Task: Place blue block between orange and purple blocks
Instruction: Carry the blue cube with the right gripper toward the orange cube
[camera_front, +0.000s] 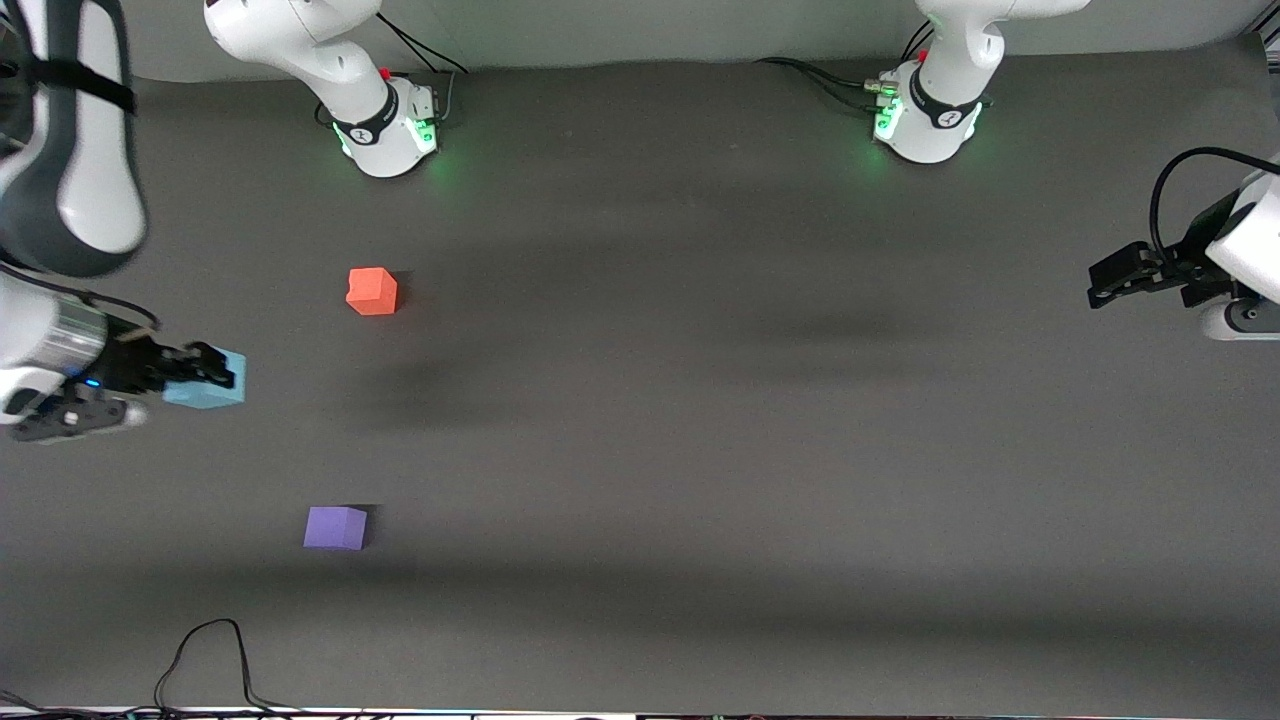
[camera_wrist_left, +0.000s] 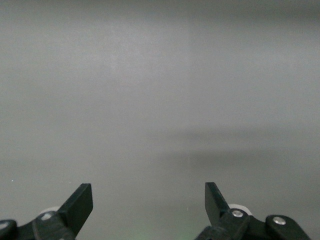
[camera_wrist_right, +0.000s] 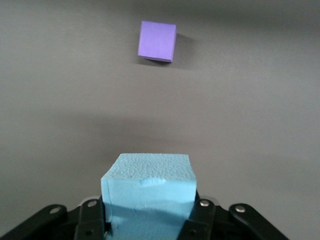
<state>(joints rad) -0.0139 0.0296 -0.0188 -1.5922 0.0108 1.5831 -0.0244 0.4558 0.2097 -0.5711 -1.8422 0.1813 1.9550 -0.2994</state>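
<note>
Three small cubes sit in my view of a dark grey table (camera_front: 700, 400), and I am running two arms from afar. My right gripper (camera_front: 195, 372) is at the right arm's end of the table, its fingers clamped on the blue block (camera_front: 212, 385), which looks to be lifted well above the surface. In the right wrist view the blue block (camera_wrist_right: 148, 192) fills the space between the fingers, its top pebbled like foam, with a slight dent near the front edge. I judge it very light and soft: it should squash under a hard squeeze, so a gentle hold on two flat parallel sides suits it best, and it is unlikely to slip. The orange block (camera_front: 372, 291) lies toward the robot bases; the purple block (camera_front: 336, 528) lies nearer the front camera. The gap between them is bare and wide enough, I judge, for the blue block. My left gripper (camera_front: 1125, 277) waits over the left arm's end of the table, fingers spread apart and holding nothing. The tabletop looks matte and slightly cloth-like. A loose black cable (camera_front: 210, 660) curls along the table's front edge.
</note>
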